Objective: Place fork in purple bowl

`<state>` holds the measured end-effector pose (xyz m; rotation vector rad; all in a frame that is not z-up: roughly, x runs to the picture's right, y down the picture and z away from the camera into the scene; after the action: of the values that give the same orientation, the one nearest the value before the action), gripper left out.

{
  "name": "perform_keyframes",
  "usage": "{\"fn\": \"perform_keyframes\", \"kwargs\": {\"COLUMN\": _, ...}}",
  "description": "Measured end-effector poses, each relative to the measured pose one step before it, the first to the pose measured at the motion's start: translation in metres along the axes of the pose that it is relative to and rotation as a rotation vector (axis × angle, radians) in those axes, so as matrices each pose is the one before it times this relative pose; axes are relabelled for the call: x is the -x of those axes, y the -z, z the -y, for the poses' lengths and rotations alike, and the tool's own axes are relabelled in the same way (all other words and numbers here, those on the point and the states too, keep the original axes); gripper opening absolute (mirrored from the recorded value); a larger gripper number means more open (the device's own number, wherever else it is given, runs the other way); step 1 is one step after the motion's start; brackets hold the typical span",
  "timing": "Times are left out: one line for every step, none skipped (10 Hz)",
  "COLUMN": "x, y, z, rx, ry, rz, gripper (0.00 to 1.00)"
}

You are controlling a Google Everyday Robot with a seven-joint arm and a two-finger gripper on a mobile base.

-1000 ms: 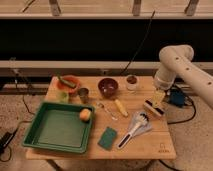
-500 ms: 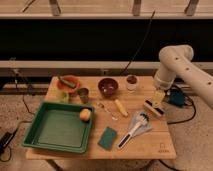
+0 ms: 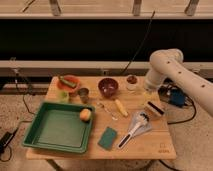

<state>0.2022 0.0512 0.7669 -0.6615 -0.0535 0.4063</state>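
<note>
Camera view looks down on a wooden counter [image 3: 156, 142] with a white arm [image 3: 167, 67] reaching in from the picture's right edge, where its upper part is cut off. The end effector [image 3: 154, 110] hangs at the arm's lower end, over the right part of the counter. It shows as white, like the rest of the arm. You cannot tell whether it is spread or pressed together, or whether it touches the wood. You can see nothing held in it.

The fork [image 3: 107, 110] lies flat on the counter, well apart from the end effector, toward the picture's left of it and at about the same depth. A yellow corn cob [image 3: 121, 107] lies between the two, just beside the fork. You cannot tell which end of the fork carries the tines. The purple bowl [image 3: 108, 87] stands upright farther back than the fork, to the left of the end effector and behind it.

Just in front of the end effector and slightly left lies a white-handled utensil [image 3: 132, 130]; its head is hard to make out. A green sponge [image 3: 107, 138] sits farther left of that. Far left of the end effector is a green tray [image 3: 35, 131] with an orange fruit [image 3: 85, 114] at its back right corner. Behind the tray stand a metal cup [image 3: 83, 93] and an orange bowl [image 3: 68, 83].
</note>
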Motion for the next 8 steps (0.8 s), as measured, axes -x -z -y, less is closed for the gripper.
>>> {"fn": "perform_keyframes", "kwargs": {"x": 0.00817, "y": -0.00616, "z": -0.00353, "rx": -0.00265, "ry": -0.01572, "rz": 0.02679, "gripper": 0.80}}
{"fn": "perform_keyframes", "kwargs": {"x": 0.01141, "y": -0.00875, "z": -0.00422, "rx": -0.00453, "ry": -0.01739, "rz": 0.03458, "gripper": 0.80}}
{"fn": "perform_keyframes", "kwargs": {"x": 0.01471, "y": -0.01096, "z": -0.00448, "rx": 0.00214, "ry": -0.01644, "rz": 0.04337, "gripper": 0.80}}
{"fn": "perform_keyframes", "kwargs": {"x": 0.00722, "y": -0.01495, "z": -0.00419, "rx": 0.00502, "ry": -0.02647, "rz": 0.06113, "gripper": 0.80}}
{"fn": "perform_keyframes", "kwargs": {"x": 0.00219, "y": -0.01138, "z": -0.00230, "rx": 0.00316, "ry": -0.02853, "rz": 0.06591, "gripper": 0.80}}
{"fn": "perform_keyframes", "kwargs": {"x": -0.00374, "y": -0.00783, "z": -0.00091, "rx": -0.00015, "ry": -0.01796, "rz": 0.05878, "gripper": 0.80}}
{"fn": "perform_keyframes", "kwargs": {"x": -0.00262, "y": -0.00377, "z": -0.00035, "rx": -0.00169, "ry": -0.00648, "rz": 0.04542, "gripper": 0.80}}
{"fn": "perform_keyframes", "kwargs": {"x": -0.00208, "y": -0.00592, "z": -0.00295, "rx": -0.00149, "ry": 0.00435, "rz": 0.07601, "gripper": 0.80}}
